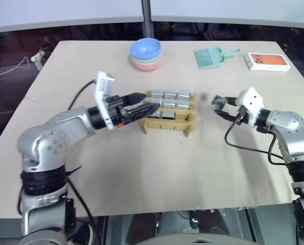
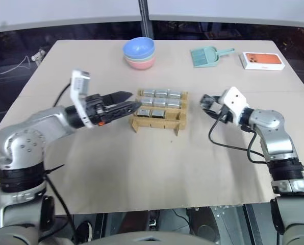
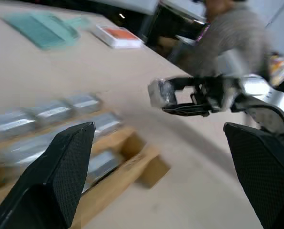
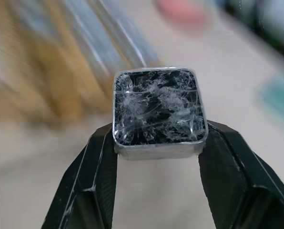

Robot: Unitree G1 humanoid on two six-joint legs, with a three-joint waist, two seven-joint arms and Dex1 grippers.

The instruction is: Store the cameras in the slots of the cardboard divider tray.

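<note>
Beige desk (image 1: 157, 168): light wood-look top, bare near edge, all items sit on mid and far part.
Left pincer (image 1: 144, 103): black fingers spread wide, released, nothing between them; points level toward near-left corner of tray, tips just over that corner.
Left fingers (image 3: 61, 171): in the left wrist view both pads stand far apart, tray and right pincer seen between them.
Right pincer (image 2: 207, 103): clenched on one camera, held off the desk, to the right of tray, apart from it, pointing toward it.
Held camera (image 4: 158, 112): silver-grey cube, black face toward the right wrist view, face looks cracked or crinkled; side faces pinched by both fingers.
Right fingers (image 4: 92, 191): one pad on each side of cube, touching it.
Cardboard divider tray (image 2: 157, 124): brown corrugated grid on notched feet, mid desk, between the two arms.
Cameras in tray (image 2: 161, 94): silver-grey blocks in far row and middle row, about three each; near row has a couple more, count not clear.
Bowls (image 1: 146, 53): stack, blue on top, pink and green under, far side behind tray.
Teal dustpan (image 1: 211, 56): far right, flat on desk, handle toward right.
Orange-and-white box (image 1: 268, 61): flat, just right of dustpan, near far right corner.
Person (image 3: 228, 28): grey sleeve or torso past desk in the left wrist view, blurred.
</note>
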